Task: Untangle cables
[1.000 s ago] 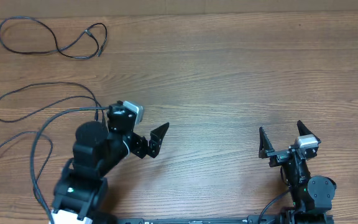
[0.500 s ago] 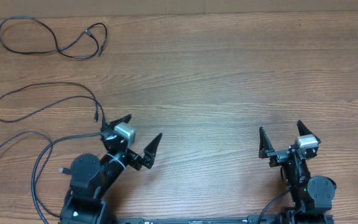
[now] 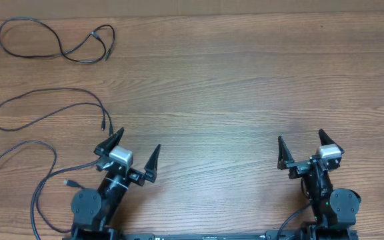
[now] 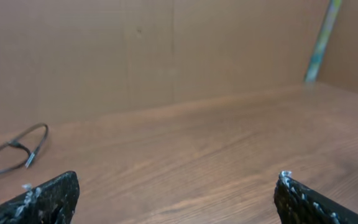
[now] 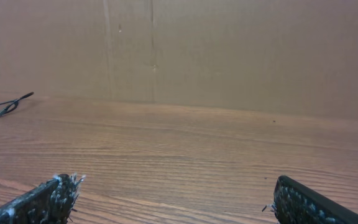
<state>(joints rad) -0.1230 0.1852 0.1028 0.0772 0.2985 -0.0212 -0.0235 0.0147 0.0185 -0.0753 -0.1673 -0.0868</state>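
— Cables (image 3: 65,90) look sorted: three separate loops on the table's (image 3: 245,80) left side, none crossing that I can see.
— Left gripper (image 3: 137,141) and right gripper (image 3: 301,137) both gape, empty. The left one's close to the nearest loop (image 3: 25,143); I'd park it without snagging that.

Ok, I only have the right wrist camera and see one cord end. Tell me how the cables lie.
Observer: The cables lie as three separate loops on the left side of the table, none touching another.
Operator: Report the left gripper.
Observer: The left gripper is open and empty, near the middle loop's plug.
Operator: Name the cable closest to that arm.
Observer: The near-edge loop; its plug end lies beside the left arm.
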